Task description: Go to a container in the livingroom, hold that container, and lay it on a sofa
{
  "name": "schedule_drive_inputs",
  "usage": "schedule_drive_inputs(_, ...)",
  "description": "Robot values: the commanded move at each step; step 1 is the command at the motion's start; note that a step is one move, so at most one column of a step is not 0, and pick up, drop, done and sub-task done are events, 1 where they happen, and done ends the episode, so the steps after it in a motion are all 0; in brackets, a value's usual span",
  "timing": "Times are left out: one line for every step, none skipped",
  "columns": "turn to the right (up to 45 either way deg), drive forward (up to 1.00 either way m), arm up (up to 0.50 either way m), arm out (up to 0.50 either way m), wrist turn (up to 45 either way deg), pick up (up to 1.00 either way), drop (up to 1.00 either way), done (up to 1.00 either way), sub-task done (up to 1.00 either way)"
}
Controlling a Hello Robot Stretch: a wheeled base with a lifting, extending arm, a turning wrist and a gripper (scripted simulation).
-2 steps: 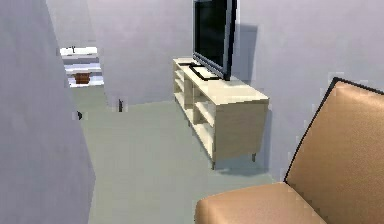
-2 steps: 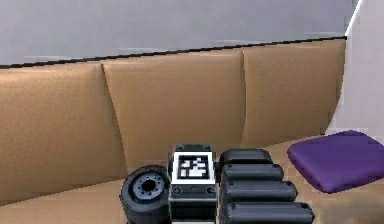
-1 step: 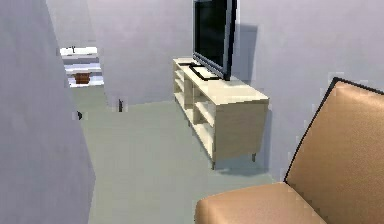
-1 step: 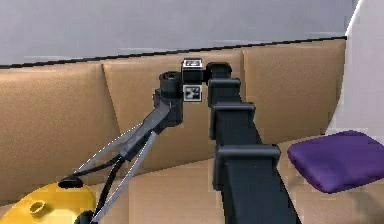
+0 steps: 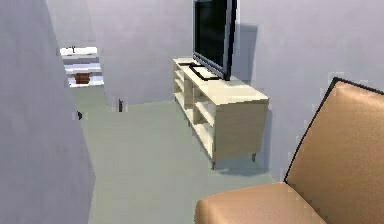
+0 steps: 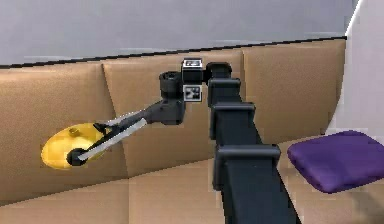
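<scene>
Hanging at the far end of the gripper (image 6: 88,148), which holds it, the yellow container (image 6: 55,150) lies toward the arm side view's left, clear above the seat of the sofa (image 6: 110,200), so laying it likely means lowering straight down.

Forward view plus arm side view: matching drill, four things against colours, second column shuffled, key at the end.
Things:
1. TV
2. stand
3. cushion
4. round thing

Colours:
a. purple
b. yellow
c. black
d. pale wood

Pairs: 1-c, 2-d, 3-a, 4-b
</scene>
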Motion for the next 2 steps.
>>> schedule_drive_inputs(0.0, 0.0, 0.0, 0.0, 45.0, 0.0, 0.0, 0.0, 0.0)
schedule_drive_inputs(0.0, 0.0, 0.0, 0.0, 36.0, 0.0, 0.0, 0.0, 0.0)
